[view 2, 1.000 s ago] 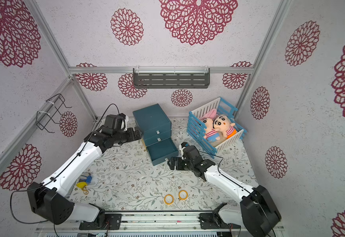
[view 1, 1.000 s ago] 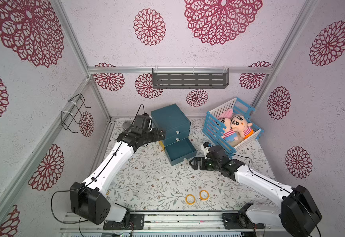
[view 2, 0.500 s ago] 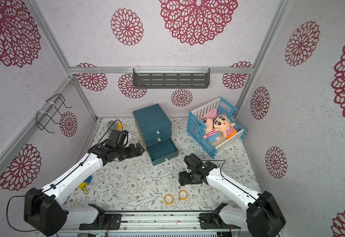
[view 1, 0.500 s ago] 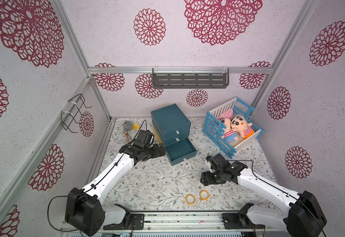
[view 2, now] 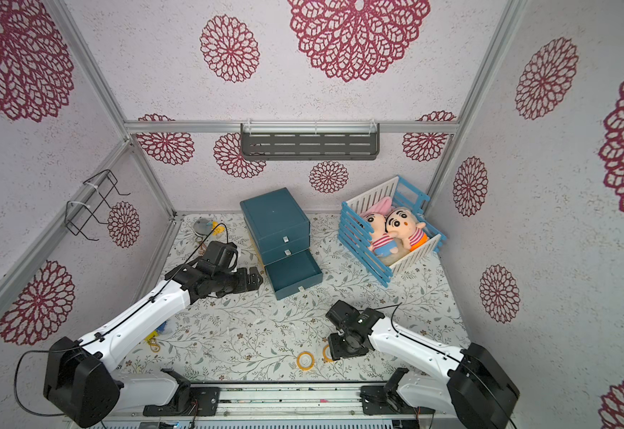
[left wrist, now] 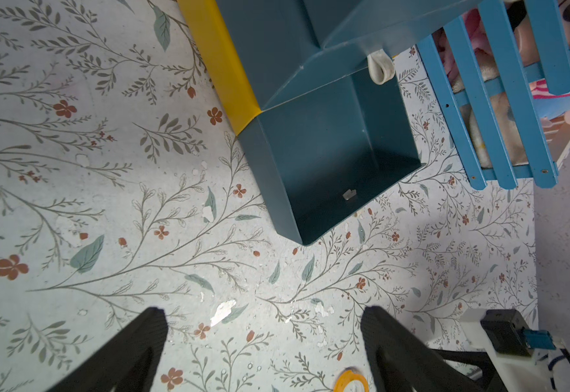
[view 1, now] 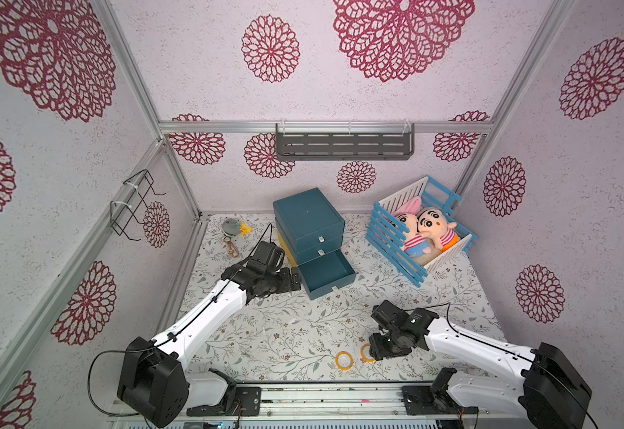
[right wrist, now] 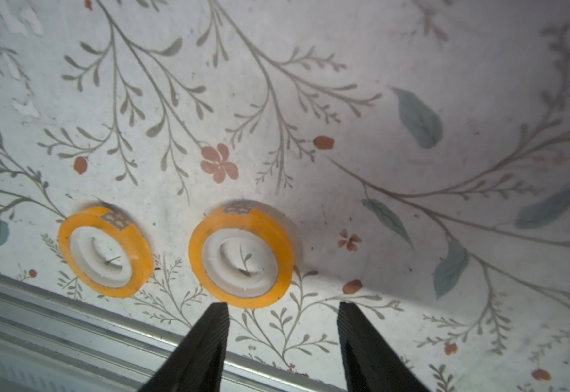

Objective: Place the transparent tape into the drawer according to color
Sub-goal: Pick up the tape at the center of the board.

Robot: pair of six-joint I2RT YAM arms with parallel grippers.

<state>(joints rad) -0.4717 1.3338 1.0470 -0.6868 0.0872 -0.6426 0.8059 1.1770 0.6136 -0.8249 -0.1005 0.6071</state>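
Low at the near edge of the floral mat (view 1: 284,334): the right gripper (right wrist: 281,305), fingers parted roughly halfway and clasping nothing. Just ahead of its tips and touching neither, the nearer tape roll (right wrist: 281,244), flat on the mat, hole facing up, round and so with no long axis to line up on. Off-centre too, in line with the finger on the side of the second roll (right wrist: 139,244) rather than with the gap. Calls, by the look of it, for a small sideways shift before any squeeze.

Far closer to both rolls than the left gripper (left wrist: 263,310), spread wide and empty, well apart beside the open bottom drawer (view 1: 327,273).

By count: two yellow-orange rolls, side by side but not touching; no red or purple roll in view; one teal cabinet (view 1: 308,219) of three drawers, upper two shut, lowest pulled out and bare but for a pale speck (left wrist: 348,194); one blue-and-white crate (view 1: 388,237) with two plush dolls (view 1: 433,228).
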